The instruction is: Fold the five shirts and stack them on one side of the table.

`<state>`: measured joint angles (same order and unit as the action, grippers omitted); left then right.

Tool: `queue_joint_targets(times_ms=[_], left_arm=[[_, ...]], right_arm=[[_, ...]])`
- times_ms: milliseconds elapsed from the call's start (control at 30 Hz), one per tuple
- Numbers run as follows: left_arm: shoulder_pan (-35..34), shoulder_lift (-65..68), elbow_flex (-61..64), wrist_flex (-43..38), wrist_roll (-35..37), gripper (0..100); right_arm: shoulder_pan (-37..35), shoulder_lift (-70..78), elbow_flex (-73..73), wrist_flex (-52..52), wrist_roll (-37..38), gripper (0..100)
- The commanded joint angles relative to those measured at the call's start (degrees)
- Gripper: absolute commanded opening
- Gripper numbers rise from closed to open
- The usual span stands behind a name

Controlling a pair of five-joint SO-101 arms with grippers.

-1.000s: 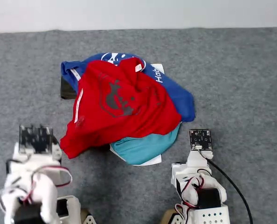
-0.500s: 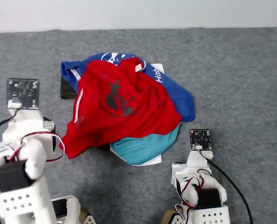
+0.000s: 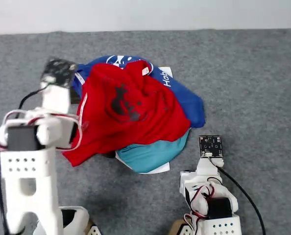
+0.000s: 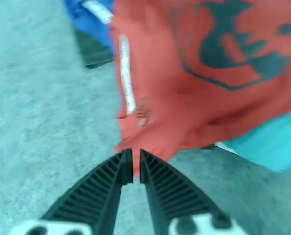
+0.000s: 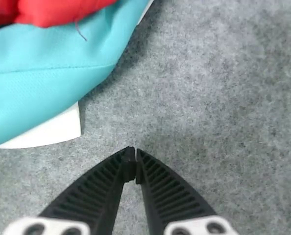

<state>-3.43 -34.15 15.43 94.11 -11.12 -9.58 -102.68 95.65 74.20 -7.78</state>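
red shirt (image 3: 126, 112): judged soft, light, limp | hold advised at loose hem corner (image 4: 135, 139) | left jaws closed, empty | right jaws closed, empty

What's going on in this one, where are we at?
Nothing is folded yet. The shirts lie in one heap mid-table, the red shirt on top of the blue shirt and teal shirt. The left gripper hangs by the red shirt's corner at the heap's left side, fingers shut on nothing. The right gripper, also shut and empty, sits over the grey table cover just off the teal shirt's edge.
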Motion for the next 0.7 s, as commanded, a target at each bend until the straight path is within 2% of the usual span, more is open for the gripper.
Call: queue_joint_targets(times_ms=[0, 133, 333, 467, 667], left_arm=[[7.12, 2.90, -6.29, 3.34, -0.26, 4], [13.27, 6.15, -9.98, 4.66, 3.08, 4], [16.79, 14.77, -17.27, 4.57, 6.68, 4], [16.97, 21.89, -25.27, 4.84, 8.18, 6], [17.05, 32.26, -34.51, 5.10, 8.26, 25]], right_arm=[[-0.22, -0.48, 0.79, 0.31, -0.62, 0.9], [-4.53, -0.48, 0.79, 0.31, -0.62, 0.9], [-14.37, -0.48, 0.79, 0.31, -0.44, 0.9], [-12.00, -0.48, -0.88, -0.22, -0.44, 0.9], [-1.63, -0.48, -5.36, -0.57, -0.44, 0.9]])
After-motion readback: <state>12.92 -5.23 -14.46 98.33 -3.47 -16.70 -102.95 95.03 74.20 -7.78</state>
